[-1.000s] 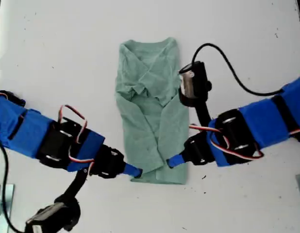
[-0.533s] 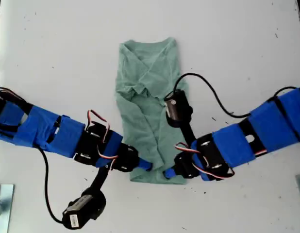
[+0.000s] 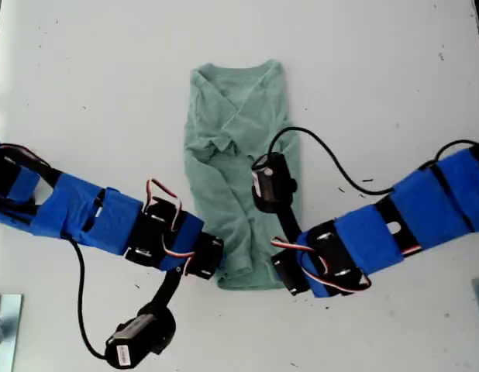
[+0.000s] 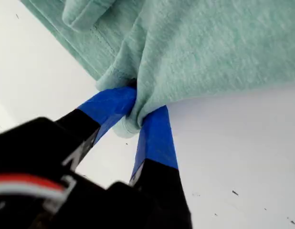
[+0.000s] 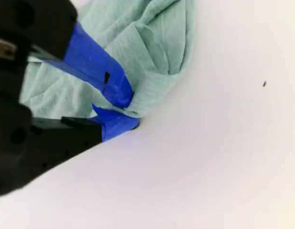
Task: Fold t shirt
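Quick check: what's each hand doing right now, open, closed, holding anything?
First hand: closed on a corner of the t shirt hem.
Second hand: closed on another bunched corner of the t shirt.

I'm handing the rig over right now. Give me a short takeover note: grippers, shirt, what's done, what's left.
My first gripper: shut on a bottom hem corner of the t shirt.
My second gripper: shut on the other bottom corner.
Shirt: lies on the white table, neckline at the exterior view's top.
Done: sides and sleeves folded in to a narrow strip; both hem corners pinched.
Left: likely carry the hem up toward the neckline, release.
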`<action>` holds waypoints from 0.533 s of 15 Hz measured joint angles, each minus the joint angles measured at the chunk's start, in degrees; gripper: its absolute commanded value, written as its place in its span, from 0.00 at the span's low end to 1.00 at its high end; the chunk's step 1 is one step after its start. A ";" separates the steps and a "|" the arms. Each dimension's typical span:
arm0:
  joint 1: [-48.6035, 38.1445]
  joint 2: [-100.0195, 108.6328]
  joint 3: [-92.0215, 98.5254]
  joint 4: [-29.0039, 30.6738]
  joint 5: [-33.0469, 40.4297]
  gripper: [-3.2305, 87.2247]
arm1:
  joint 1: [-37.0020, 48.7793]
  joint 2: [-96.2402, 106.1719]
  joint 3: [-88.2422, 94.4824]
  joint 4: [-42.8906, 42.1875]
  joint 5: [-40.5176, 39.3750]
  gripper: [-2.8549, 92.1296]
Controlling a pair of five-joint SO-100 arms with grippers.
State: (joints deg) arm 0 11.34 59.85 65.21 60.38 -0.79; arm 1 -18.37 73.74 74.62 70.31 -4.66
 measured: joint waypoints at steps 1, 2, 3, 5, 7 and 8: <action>0.70 0.00 -0.35 0.00 0.18 0.03 | -0.09 0.79 -0.70 0.62 -1.32 0.04; 1.93 1.67 -0.35 0.35 0.62 0.03 | -0.18 1.93 -1.23 2.29 -2.99 0.04; 3.34 4.57 -0.35 0.62 0.88 0.03 | -0.70 3.78 -2.46 4.31 -5.45 0.04; 6.42 10.46 -0.35 0.18 1.76 0.03 | -2.37 12.04 -3.16 4.22 -9.14 0.04; 9.14 13.36 -0.35 -1.85 1.93 0.03 | -3.25 16.17 -5.01 2.81 -11.51 0.04; 9.32 14.06 -0.35 -2.72 2.29 0.03 | -3.25 16.87 -5.10 2.11 -12.30 0.04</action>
State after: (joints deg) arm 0 20.65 73.92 64.86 57.66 1.49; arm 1 -21.62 90.62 69.52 72.42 -16.96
